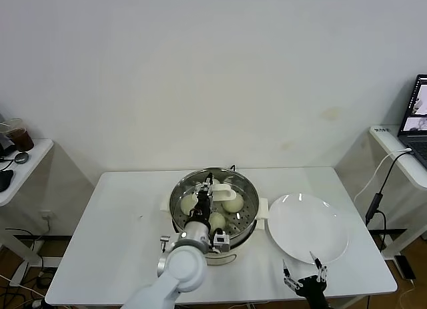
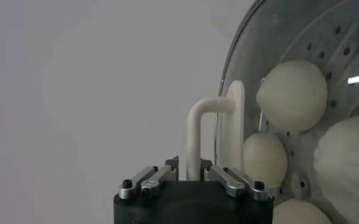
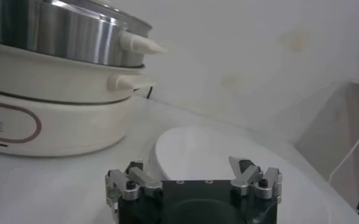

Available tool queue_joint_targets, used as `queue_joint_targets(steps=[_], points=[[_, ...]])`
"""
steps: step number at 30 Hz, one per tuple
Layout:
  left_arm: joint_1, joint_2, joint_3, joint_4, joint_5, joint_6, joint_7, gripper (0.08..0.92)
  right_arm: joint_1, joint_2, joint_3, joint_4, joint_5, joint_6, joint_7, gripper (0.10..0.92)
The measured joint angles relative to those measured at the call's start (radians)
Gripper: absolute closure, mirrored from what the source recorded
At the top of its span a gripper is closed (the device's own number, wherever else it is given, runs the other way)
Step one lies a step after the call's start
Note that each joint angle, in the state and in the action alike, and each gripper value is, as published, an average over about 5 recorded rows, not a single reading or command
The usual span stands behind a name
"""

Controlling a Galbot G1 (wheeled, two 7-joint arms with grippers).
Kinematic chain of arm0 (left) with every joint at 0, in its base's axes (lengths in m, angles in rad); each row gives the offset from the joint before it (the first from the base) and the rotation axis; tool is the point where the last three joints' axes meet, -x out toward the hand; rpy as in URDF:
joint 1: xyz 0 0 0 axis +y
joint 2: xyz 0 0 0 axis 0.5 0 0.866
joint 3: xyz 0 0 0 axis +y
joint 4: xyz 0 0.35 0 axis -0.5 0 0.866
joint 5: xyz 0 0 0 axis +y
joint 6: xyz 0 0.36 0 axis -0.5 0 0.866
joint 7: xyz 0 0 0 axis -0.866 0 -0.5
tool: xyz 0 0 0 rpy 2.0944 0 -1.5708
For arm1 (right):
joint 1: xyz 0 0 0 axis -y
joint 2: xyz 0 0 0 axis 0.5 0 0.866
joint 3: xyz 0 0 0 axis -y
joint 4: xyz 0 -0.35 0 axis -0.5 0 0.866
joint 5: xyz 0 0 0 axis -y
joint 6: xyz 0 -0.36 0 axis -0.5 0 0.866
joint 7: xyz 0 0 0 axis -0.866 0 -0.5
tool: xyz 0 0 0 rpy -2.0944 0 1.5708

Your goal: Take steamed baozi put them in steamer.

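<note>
The steamer (image 1: 251, 203) stands mid-table, a steel pot on a cream base (image 3: 57, 109). Several pale baozi (image 1: 233, 203) lie on its perforated tray, seen through the glass lid (image 2: 277, 36). The lid's white handle (image 2: 194, 137) stands between the fingers of my left gripper (image 2: 190, 169), which hangs over the pot (image 1: 203, 201). The jaws flank the handle post with a thin gap, slightly open. My right gripper (image 1: 305, 274) waits open and empty near the table's front edge, its fingertips (image 3: 237, 165) spread wide.
An empty white plate (image 1: 308, 227) lies right of the steamer, just beyond the right gripper (image 3: 191, 170). Side tables stand at both sides, with a laptop (image 1: 417, 115) and a hanging cable (image 1: 377, 189) at right and a cup (image 1: 20, 139) at left.
</note>
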Motion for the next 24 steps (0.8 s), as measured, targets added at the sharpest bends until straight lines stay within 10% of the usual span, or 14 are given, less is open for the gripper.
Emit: queue_joint_targets(steps=[14, 24], points=[[0.269, 0.039, -0.149, -0.193, -0.306, -0.148, -0.212, 0.205, -0.023, -0.002, 0.002, 0.017, 0.001, 0.005, -0.001, 0.203], [0.630, 0.030, -0.450, -0.306, -0.825, -0.503, -0.396, 0.177, -0.055, -0.025, -0.019, 0.049, 0.051, 0.022, 0.001, 0.203]])
